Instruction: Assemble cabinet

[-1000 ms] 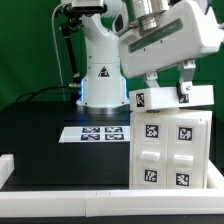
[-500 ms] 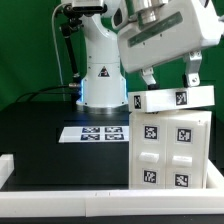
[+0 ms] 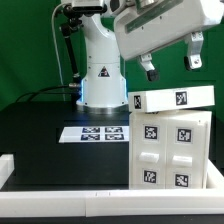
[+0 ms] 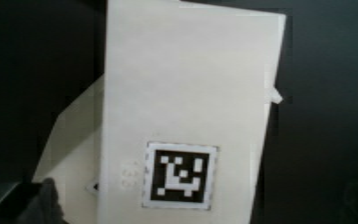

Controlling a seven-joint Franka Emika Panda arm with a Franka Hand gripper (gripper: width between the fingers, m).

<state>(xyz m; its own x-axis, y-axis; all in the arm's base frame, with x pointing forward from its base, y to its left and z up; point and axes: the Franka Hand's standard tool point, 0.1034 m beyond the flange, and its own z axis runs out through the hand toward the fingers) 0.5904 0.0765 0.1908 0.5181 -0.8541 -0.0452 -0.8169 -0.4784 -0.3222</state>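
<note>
Up over front corner of surface (image 3: pixel 40 150), exterior view's right side: hand (image 3: pixel 172 62) hovers empty, fingers spread wide, clear above top panel (image 3: pixel 172 99). Panel lies on cabinet body (image 3: pixel 170 150) and looks a bit askew imo. Tip: check it's flush, come straight down, press evenly. Arm reaches in from above, wrist pointing down.

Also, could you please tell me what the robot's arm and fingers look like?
The arm is white with rounded joints, a dark logo on its base and black cables beside it. The gripper is a white boxy housing with two silver fingers with black tips.
</note>
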